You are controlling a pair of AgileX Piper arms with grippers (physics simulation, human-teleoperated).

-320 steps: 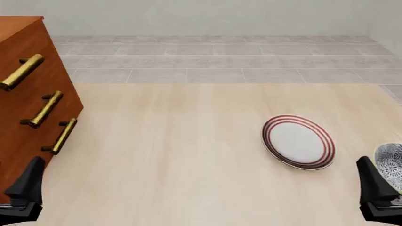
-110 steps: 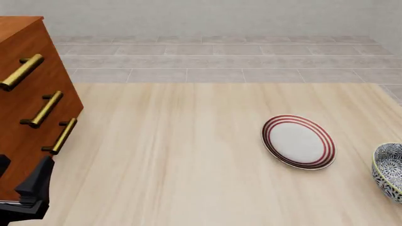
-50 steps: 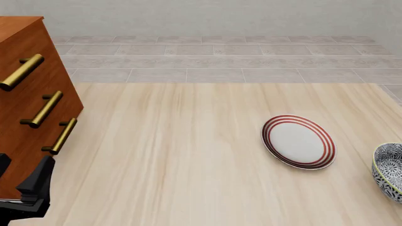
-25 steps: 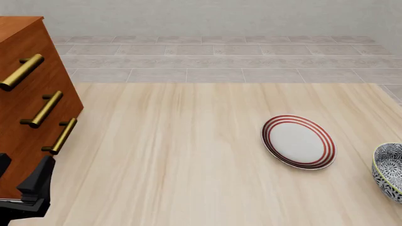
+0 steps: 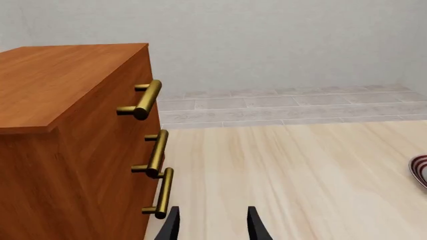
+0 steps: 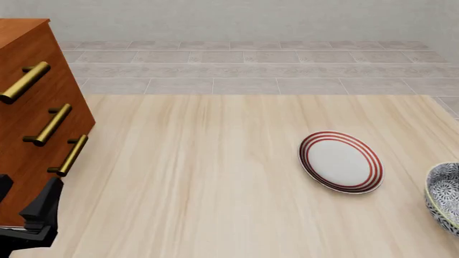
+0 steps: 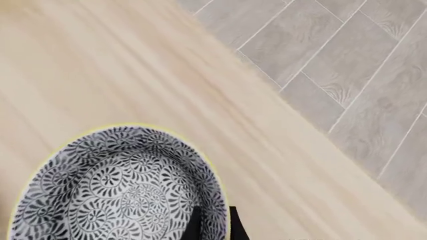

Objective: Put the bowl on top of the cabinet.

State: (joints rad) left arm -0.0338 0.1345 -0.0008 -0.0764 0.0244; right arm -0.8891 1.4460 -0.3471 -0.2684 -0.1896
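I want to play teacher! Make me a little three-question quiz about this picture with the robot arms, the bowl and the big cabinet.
1. True or false: the bowl sits on top of the cabinet.
2. Which dish lies nearer the cabinet: A) the bowl, B) the plate?
3. Fill in: the cabinet front shows ___ gold handles.

Key:
1. False; it is at the table's right edge, with the right gripper closed on its rim.
2. B.
3. Three.
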